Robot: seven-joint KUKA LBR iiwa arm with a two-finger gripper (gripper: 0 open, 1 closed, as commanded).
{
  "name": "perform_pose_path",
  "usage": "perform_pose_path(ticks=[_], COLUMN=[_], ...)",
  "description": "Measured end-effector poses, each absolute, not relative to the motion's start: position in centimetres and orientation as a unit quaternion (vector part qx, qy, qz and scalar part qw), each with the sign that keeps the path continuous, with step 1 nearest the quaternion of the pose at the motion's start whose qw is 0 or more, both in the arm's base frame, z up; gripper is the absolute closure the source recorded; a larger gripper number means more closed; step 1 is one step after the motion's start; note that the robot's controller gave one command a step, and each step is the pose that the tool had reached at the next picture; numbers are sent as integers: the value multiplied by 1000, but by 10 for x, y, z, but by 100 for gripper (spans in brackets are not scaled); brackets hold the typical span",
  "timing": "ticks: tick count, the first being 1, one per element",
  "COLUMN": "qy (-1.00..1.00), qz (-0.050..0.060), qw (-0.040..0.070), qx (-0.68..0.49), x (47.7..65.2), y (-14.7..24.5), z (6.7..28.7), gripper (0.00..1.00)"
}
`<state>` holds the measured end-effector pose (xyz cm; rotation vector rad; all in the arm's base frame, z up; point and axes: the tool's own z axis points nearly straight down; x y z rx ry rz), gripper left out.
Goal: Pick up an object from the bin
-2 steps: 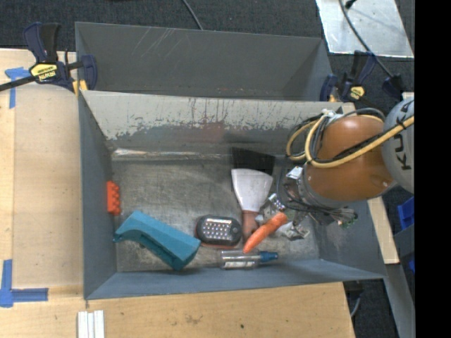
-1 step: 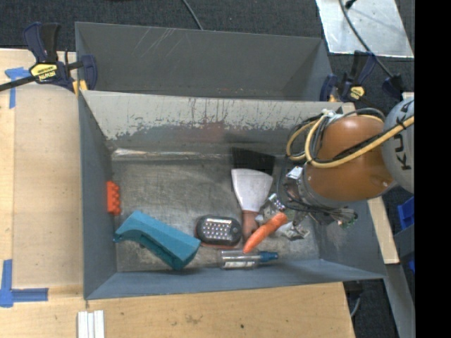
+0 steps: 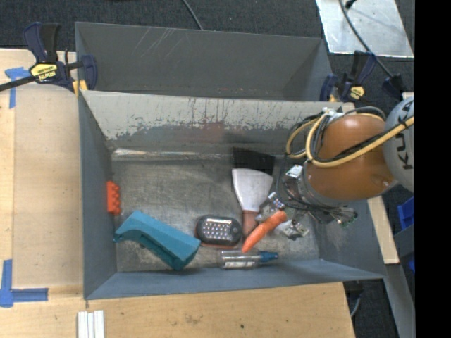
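Hovering at the near right of the bin [image 3: 95, 189], my gripper [image 3: 282, 220] sits just over an orange carrot-shaped piece [image 3: 256, 237] beside a white scraper [image 3: 252, 187]; I cannot tell whether it grips.

The bin floor [image 3: 173, 185] lies open at rear left (past the teal tool [image 3: 158, 239]); a heap [image 3: 217, 229] crowds the front right.

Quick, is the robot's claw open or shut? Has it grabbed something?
The gripper: it cannot be told whether it is open or shut. It sits right at the upper end of an orange carrot-shaped thing, but a hold on it cannot be seen.
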<state>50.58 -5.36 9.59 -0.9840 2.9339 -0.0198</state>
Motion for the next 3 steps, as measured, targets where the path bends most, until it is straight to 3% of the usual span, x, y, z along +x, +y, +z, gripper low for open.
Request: perform_pose_path(ticks=[1, 2, 3], qy=[943, 911, 895], qz=[0, 0, 0], qw=[1, 0, 2], qx=[-333, -413, -446], x=[503, 520, 529], y=[-45, -45, -36], z=[128, 196, 234], gripper=[100, 100, 100])
